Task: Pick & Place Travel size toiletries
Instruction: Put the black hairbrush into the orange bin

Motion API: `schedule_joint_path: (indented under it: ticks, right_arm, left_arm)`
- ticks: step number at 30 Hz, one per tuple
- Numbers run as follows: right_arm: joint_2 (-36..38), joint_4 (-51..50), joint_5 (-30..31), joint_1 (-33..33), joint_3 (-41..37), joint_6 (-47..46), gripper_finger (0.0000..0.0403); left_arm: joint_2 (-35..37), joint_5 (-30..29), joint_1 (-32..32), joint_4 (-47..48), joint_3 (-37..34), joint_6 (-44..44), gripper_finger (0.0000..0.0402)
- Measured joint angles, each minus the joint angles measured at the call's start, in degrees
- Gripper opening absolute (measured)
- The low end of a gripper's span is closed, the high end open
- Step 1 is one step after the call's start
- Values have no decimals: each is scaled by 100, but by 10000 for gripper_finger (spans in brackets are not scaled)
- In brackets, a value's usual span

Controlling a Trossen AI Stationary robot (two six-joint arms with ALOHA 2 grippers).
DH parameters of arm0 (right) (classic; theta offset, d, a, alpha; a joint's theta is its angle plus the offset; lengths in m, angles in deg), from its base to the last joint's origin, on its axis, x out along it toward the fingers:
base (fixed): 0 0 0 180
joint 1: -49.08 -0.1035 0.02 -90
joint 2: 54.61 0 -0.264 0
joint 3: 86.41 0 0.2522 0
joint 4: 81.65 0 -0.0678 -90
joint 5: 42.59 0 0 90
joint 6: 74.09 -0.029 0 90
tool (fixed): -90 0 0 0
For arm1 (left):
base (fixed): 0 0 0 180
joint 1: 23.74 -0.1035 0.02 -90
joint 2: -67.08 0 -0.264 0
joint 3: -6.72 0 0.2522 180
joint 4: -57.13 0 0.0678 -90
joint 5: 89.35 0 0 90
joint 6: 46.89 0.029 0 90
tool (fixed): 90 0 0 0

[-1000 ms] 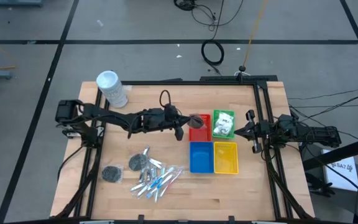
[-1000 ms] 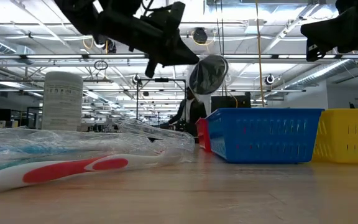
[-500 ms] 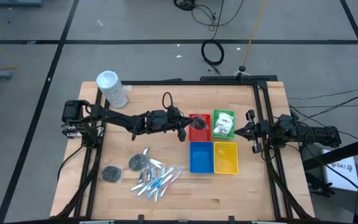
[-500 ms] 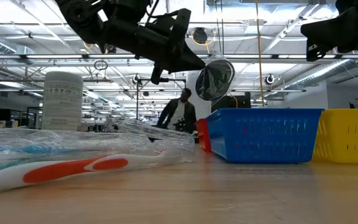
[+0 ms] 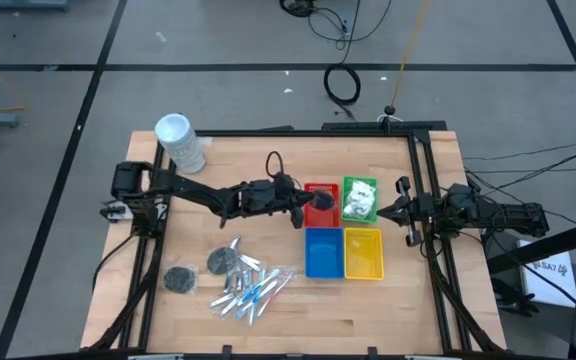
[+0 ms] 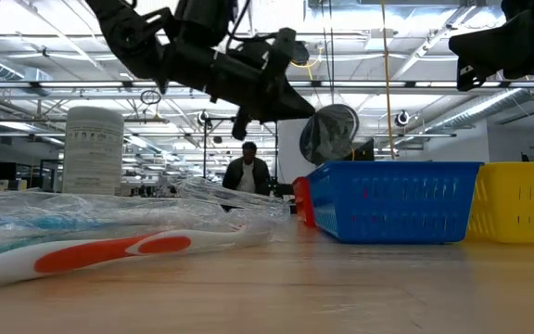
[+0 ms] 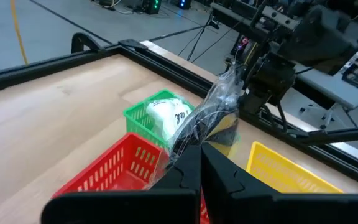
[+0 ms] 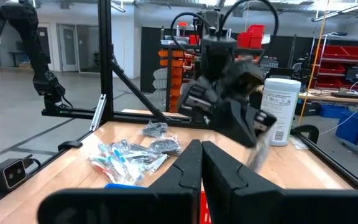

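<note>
Left gripper [image 5: 306, 207]: closed on a wrapped dark grey bundle [image 7: 211, 118], held above the red tray [image 5: 320, 211].
Right gripper [image 5: 405, 212]: closed, nothing held, parked beyond the green tray [image 5: 359, 199] from the red tray.
Remaining toiletries [image 5: 238, 277]: heaped well apart from the red tray, toward the table's front.

We see our left arm stretched across the table, its gripper [image 5: 311, 205] pinched closed. Our right arm waits at the table's right edge, its gripper [image 5: 404, 213] closed.
</note>
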Motion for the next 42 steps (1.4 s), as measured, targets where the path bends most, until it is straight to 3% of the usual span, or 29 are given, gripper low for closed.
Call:
schedule_joint_path:
  ticks: [16,26,32,36,42]
  right_arm:
    - [0,35,-3,-1,-2,-61,0]
    - [0,34,-5,0,-2,-60,0]
    - [0,33,-5,1,-2,-61,0]
    - [0,33,-5,0,-2,-61,0]
    - [0,31,-7,1,-2,-61,0]
  left_arm:
    - [-222,-32,-58,453,330,-92,9]
    - [-222,-48,-69,465,330,-106,134]
    - [-65,157,-71,553,328,487,191]
    - [591,380,-66,1456,328,908,209]
    - [1950,396,132,4049,330,772,212]
